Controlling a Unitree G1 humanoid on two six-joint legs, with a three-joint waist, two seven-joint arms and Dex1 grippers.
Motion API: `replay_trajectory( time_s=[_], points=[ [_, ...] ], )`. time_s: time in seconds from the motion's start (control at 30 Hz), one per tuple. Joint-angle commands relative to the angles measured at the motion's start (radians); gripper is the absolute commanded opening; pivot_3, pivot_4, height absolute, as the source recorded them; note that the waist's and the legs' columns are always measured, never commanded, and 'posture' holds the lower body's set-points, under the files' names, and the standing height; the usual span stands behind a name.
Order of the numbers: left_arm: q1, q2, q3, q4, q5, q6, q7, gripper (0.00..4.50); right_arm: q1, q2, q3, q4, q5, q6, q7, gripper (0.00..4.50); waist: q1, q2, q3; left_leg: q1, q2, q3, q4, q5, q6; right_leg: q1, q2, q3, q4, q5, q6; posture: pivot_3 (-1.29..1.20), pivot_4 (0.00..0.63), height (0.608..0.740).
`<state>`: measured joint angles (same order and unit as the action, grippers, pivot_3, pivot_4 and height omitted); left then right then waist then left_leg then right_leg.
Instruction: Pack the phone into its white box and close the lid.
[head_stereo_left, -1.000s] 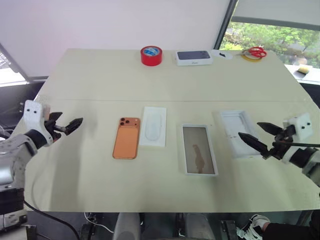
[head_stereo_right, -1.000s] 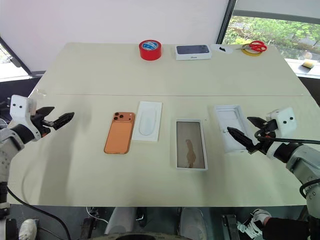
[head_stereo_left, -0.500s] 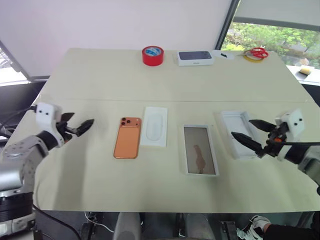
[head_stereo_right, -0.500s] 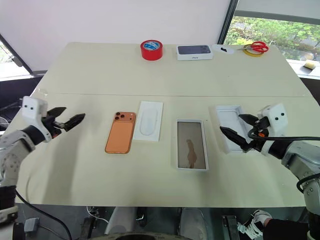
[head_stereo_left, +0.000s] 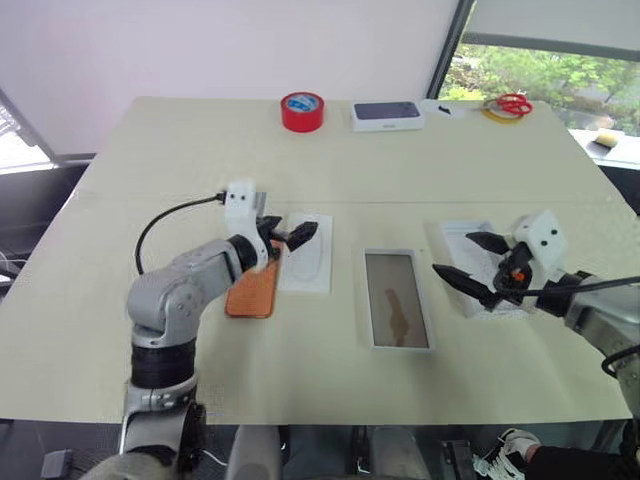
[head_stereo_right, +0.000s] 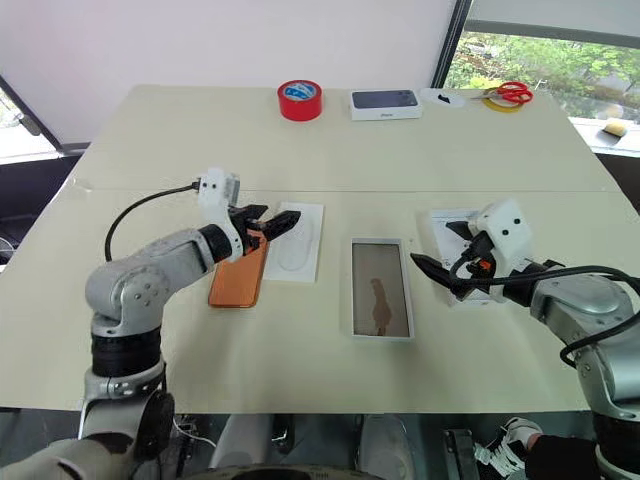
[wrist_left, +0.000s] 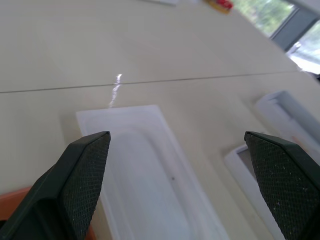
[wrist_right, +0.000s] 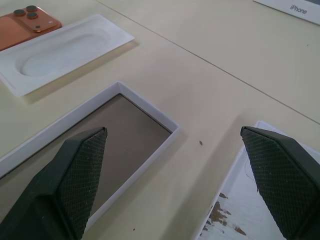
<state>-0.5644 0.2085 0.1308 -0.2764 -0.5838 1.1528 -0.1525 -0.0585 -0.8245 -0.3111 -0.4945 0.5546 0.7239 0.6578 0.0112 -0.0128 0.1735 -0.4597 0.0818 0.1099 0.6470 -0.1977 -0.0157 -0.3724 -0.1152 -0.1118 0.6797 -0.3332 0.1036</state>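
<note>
head stereo: high, facing down table (head_stereo_left: 150, 150) | wrists: low, close, both see white box (wrist_right: 125, 130)

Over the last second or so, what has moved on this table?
The left hand swung in from the table's left edge and now hovers open above the phone and the white card. The right hand crept inward over the lid, also open. Nothing was gripped; phone, box and lid lie unmoved.

Over the phone (head_stereo_right: 238, 280): left arm (head_stereo_right: 160, 275) lies across its upper end.
Box (head_stereo_right: 380, 289): open tabletop on both long sides.
Lid (head_stereo_right: 442, 232): right gripper (head_stereo_right: 443, 253) hangs over it, fingers spread.
</note>
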Motion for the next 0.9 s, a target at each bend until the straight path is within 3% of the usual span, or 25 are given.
replay_trajectory(
  time_s=[0.03,0.33,0.67,0.9],
  points=[
    [-0.067,-0.023,-0.005,0.052,0.060,0.080,0.100,4.50,0.000,-0.004,0.004,-0.043,-0.012,-0.008,-0.010,4.47,0.002,0.000,0.000,0.000,0.000,0.000,0.000,0.000,0.000,0.000,0.000,0.000,0.000,0.000,0.000,0.00,0.150,0.730],
    [-0.115,-0.114,0.033,0.087,0.066,0.205,0.142,4.50,0.003,0.007,0.006,-0.049,-0.020,-0.014,-0.022,4.47,0.003,-0.001,0.000,-0.001,0.000,0.000,0.000,0.000,-0.001,0.000,0.000,0.000,0.000,0.000,0.000,0.00,0.150,0.730],
    [-0.113,-0.151,0.039,0.061,0.092,0.292,0.158,4.50,0.002,0.007,0.002,-0.043,-0.024,-0.022,-0.021,4.47,0.002,-0.001,0.000,-0.001,0.000,0.000,0.000,0.001,-0.002,0.000,0.000,0.000,0.000,0.000,0.000,0.00,0.150,0.730],
    [-0.126,-0.197,0.101,0.063,0.105,0.388,0.165,4.50,0.046,-0.053,0.022,-0.128,0.023,-0.001,0.081,4.47,0.003,0.000,0.000,-0.001,0.000,0.000,0.000,0.001,-0.002,0.000,0.000,0.000,0.000,0.000,0.000,0.00,0.150,0.730]
  ],
)
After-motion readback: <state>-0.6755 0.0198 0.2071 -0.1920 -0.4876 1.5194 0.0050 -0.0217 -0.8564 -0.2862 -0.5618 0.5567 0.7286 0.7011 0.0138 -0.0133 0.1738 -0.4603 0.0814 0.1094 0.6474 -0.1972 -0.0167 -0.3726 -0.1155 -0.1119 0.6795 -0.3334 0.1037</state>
